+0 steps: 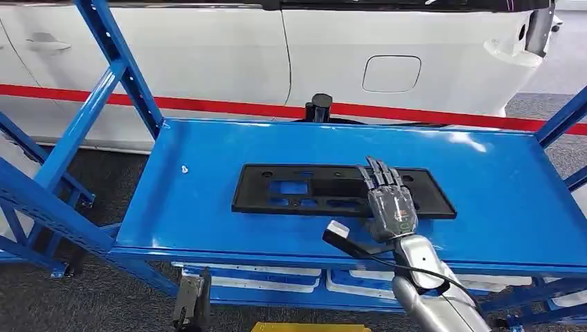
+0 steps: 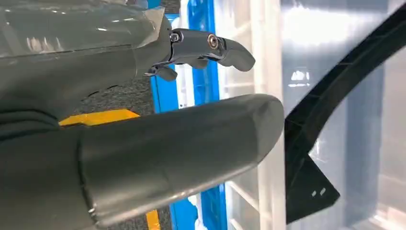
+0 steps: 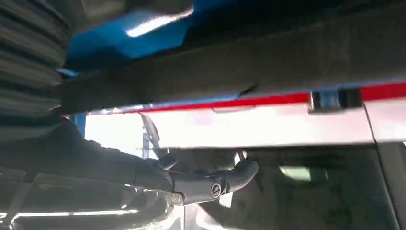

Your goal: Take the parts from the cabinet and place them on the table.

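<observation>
Right hand (image 1: 392, 207) still has the black plate part's near edge between thumb below and straight fingers above. Part is tilted mid blue table (image 1: 498, 207), near edge still raised. Left hand (image 2: 143, 120) hangs by clear bins (image 2: 249, 72), grip unclear.
</observation>
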`<state>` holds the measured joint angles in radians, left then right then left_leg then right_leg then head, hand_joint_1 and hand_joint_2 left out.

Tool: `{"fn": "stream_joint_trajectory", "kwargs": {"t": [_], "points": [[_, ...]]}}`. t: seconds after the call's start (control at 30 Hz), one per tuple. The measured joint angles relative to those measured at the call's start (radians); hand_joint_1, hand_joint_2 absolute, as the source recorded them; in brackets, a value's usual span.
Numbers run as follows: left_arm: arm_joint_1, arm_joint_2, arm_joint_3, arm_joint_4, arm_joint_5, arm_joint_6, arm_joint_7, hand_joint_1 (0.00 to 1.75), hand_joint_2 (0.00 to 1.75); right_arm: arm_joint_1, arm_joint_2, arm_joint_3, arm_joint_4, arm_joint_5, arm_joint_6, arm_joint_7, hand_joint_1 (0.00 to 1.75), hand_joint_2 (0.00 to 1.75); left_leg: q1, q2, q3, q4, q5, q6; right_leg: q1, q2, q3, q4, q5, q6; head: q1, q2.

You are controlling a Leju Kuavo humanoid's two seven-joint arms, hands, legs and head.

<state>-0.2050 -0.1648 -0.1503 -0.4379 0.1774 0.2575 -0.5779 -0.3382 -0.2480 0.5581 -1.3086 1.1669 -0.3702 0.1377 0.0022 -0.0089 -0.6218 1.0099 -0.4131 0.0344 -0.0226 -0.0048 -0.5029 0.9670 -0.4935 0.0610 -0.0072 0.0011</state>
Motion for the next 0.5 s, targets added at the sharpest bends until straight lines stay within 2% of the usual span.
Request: {"fn": "stream_joint_trajectory", "kwargs": {"t": [0.07,0.1,0.2,0.27,0.3,0.5], "points": [[-0.005,-0.002,-0.007,0.000,0.000,0.008,0.000,0.00,0.00,-0.019,0.015,-0.001,0.032,-0.001,0.023,0.006,1.61,1.75,0.000,0.000,0.001,0.000,0.000,0.000,0.000,0.000,-0.001,0.000,0.000,0.000,0.000,0.000],[-0.008,-0.002,-0.010,0.000,-0.002,0.008,0.000,0.00,0.00,-0.025,0.019,-0.002,0.044,-0.001,0.026,0.008,1.69,1.75,0.000,0.000,0.001,0.000,0.000,0.000,0.000,0.000,-0.004,0.000,0.000,0.000,0.000,0.000],[-0.012,-0.002,-0.029,0.000,-0.015,0.004,-0.005,0.00,0.00,-0.026,0.029,-0.004,0.063,0.000,0.031,0.012,1.73,1.75,0.000,0.000,0.001,0.000,0.000,0.000,0.000,0.000,-0.004,0.000,0.000,0.000,0.000,0.000],[-0.017,-0.001,-0.040,-0.001,-0.021,-0.005,-0.005,0.00,0.00,-0.025,0.031,-0.009,0.069,0.007,0.023,0.012,1.69,1.75,0.000,0.000,0.001,0.000,0.000,0.000,0.000,0.000,-0.005,0.000,0.000,0.000,0.000,0.000],[-0.020,0.000,-0.047,-0.002,-0.027,-0.005,-0.003,0.00,0.00,-0.021,0.031,-0.012,0.070,0.012,0.018,0.012,1.75,1.75,0.000,-0.001,0.001,0.000,0.000,0.000,0.000,0.000,-0.005,0.000,0.000,0.000,0.000,0.000],[-0.025,0.006,-0.069,-0.019,-0.032,-0.006,0.006,0.00,0.00,0.007,0.033,-0.036,0.060,0.041,-0.004,0.011,1.75,1.75,0.000,-0.001,0.002,0.000,0.000,0.000,0.000,-0.001,-0.005,0.000,0.000,0.000,0.000,0.000]]}}
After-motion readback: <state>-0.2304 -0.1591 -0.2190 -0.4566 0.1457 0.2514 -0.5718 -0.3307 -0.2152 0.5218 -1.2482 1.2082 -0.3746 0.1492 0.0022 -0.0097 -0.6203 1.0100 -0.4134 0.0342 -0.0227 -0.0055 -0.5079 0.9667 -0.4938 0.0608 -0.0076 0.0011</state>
